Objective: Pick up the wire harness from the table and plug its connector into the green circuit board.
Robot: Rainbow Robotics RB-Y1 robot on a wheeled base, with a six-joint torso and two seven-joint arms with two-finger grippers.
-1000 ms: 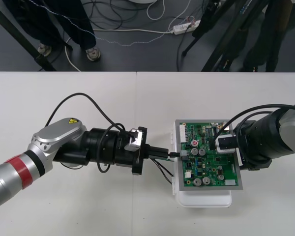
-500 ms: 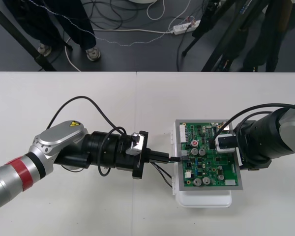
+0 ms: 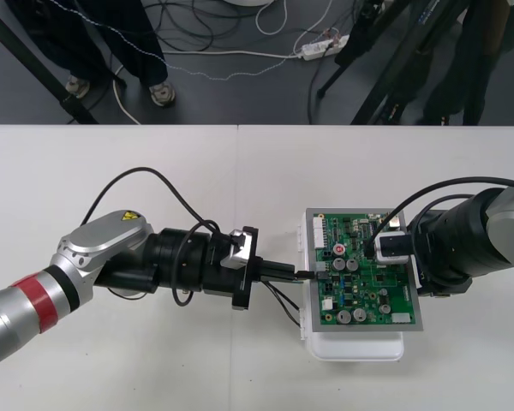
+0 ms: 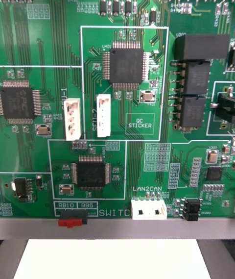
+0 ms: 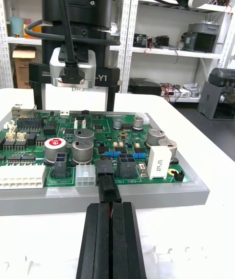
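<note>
The green circuit board point(image 3: 360, 287) lies on its white base point(image 3: 355, 348) at the table's right. My left gripper point(image 3: 296, 273) reaches in level from the left, up to the board's left edge. In the left wrist view this gripper point(image 5: 111, 206) is shut on the harness's black plug point(image 5: 108, 192), with a red wire between the fingers point(image 5: 128, 240). The plug's tip meets a black socket point(image 5: 104, 166) on the board point(image 5: 98, 129); I cannot tell whether it is seated. Loose harness wires point(image 3: 283, 301) sag under the fingers. My right gripper point(image 3: 392, 248) hovers low over the board's right side, open point(image 5: 74, 102).
The left arm's black cable point(image 3: 141, 174) arches over the table behind the wrist. In the right wrist view the board point(image 4: 117, 88) is close, with white connectors point(image 4: 72, 119) and a red switch point(image 4: 72, 222) near its edge. The table's far edge runs behind both arms.
The left gripper has crept slightly right and toward the table's front, with the plug still at the board's left edge. The right arm has not moved.
</note>
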